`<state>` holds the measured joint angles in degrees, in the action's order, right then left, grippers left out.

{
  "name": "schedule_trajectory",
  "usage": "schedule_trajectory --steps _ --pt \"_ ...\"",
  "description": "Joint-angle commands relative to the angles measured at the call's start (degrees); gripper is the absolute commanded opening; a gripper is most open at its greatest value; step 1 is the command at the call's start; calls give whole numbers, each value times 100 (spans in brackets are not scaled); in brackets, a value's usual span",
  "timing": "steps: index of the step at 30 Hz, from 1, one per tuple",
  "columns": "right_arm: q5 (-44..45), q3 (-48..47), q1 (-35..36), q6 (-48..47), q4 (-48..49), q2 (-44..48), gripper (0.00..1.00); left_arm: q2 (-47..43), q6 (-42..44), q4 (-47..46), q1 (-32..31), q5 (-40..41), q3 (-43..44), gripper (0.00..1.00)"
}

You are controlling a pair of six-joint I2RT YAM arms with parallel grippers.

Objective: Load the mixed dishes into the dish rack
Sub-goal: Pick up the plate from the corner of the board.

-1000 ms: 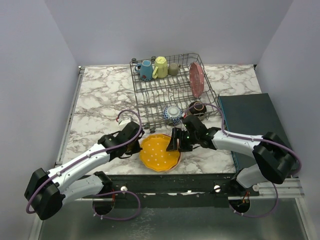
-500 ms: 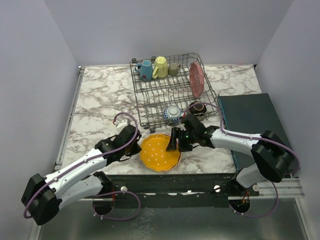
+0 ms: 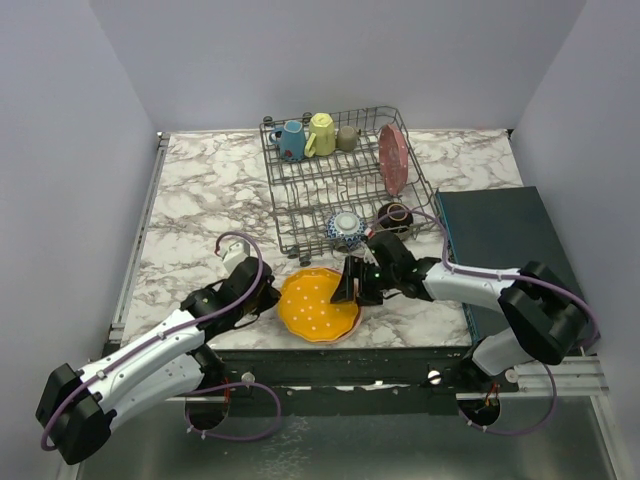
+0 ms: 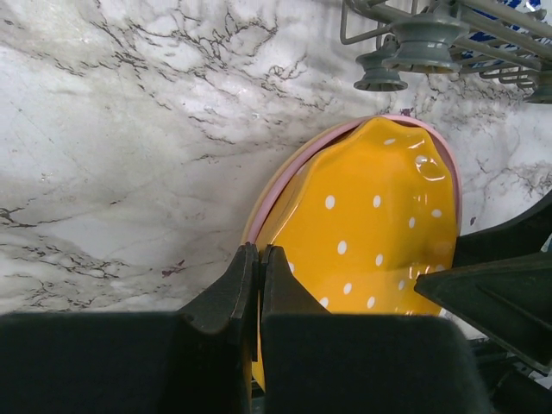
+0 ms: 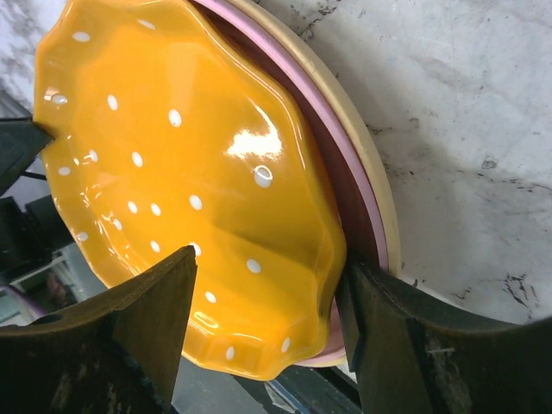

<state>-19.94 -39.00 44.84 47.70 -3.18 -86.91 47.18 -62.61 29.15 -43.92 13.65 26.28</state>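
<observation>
An orange-yellow scalloped plate (image 3: 318,305) (image 5: 172,147) (image 4: 371,224) with white dots lies on a pink plate (image 5: 349,177) (image 4: 278,185) near the table's front edge. My right gripper (image 3: 350,283) (image 5: 268,266) is open and straddles the orange plate's right rim: one finger over its inside, the other outside, against the pink plate. My left gripper (image 3: 266,298) (image 4: 257,252) is shut, its tips at the plates' left rim with the orange plate's rim pinched between them. The dish rack (image 3: 300,195) holds blue (image 3: 292,140), yellow (image 3: 321,133) and beige (image 3: 347,138) mugs, an upright reddish plate (image 3: 393,158), a blue-white bowl (image 3: 346,227) and a dark brown bowl (image 3: 395,215).
A dark flat box (image 3: 500,245) lies at the right, close behind my right arm. The rack's feet (image 4: 414,43) stand just beyond the stacked plates. The table's front edge runs right below the plates.
My left arm has lowered and drawn back toward the near edge, its shut gripper staying by the plates' left rim. The right gripper has hardly moved.
</observation>
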Motion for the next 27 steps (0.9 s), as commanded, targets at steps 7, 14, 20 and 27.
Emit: schedule_trajectory --steps 7,14,20,27 --pt "-1478 1248 262 627 2520 -1061 70 736 -305 76 -46 -583 -594 0" --pt "-1661 1361 262 782 3123 -1082 66 853 -227 89 -47 -548 -458 0" --pt "-1455 1178 262 592 2599 -797 64 916 -182 114 -46 -512 -319 0" --pt "-1067 1215 263 573 2110 -169 52 779 -166 245 -46 -369 -221 0"
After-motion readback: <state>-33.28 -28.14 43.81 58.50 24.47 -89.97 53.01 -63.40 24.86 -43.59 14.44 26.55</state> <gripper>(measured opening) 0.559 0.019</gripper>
